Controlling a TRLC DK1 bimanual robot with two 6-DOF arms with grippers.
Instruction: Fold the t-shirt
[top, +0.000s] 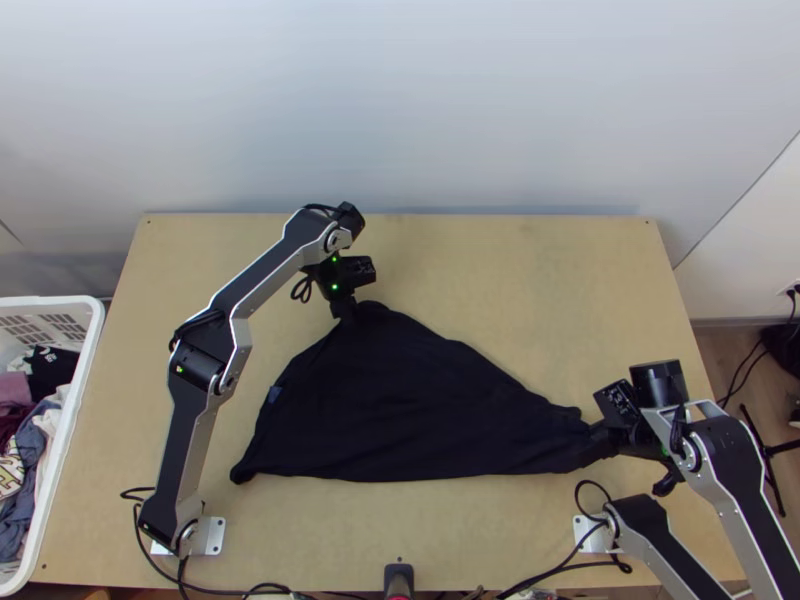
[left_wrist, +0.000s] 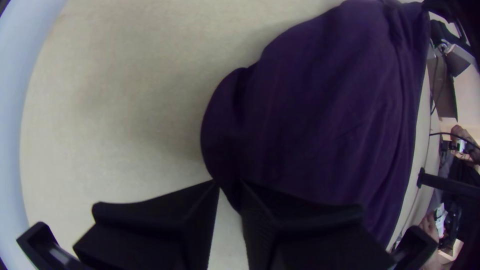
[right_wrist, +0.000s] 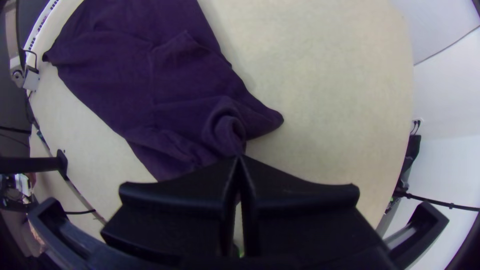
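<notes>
Cables (top: 545, 574) trail along the near edge of a light wooden worktop (top: 540, 280), beside a short black post (top: 398, 578). Pale metal plates under the two arms stand near that edge, one at each side. Just beyond, a dark t-shirt (top: 400, 410) lies across the middle of the worktop in a rough triangle, its long, nearly straight edge facing the viewer and a loose corner at the left. Whether its layers are folded over is hard to tell. At the shirt's right end, where the cloth narrows and bunches, the right gripper (top: 602, 432) has its fingers (right_wrist: 185, 192) nearly together, pinching a gathered bit. Farther back, at the shirt's far peak, the left gripper (top: 345, 308) has the edge of the fabric between its fingers (left_wrist: 165, 212), a narrow gap between them. Left of the worktop is a white basket (top: 92, 345) of mixed clothes (top: 45, 375). A plain pale wall (top: 420, 110) rises behind everything.
</notes>
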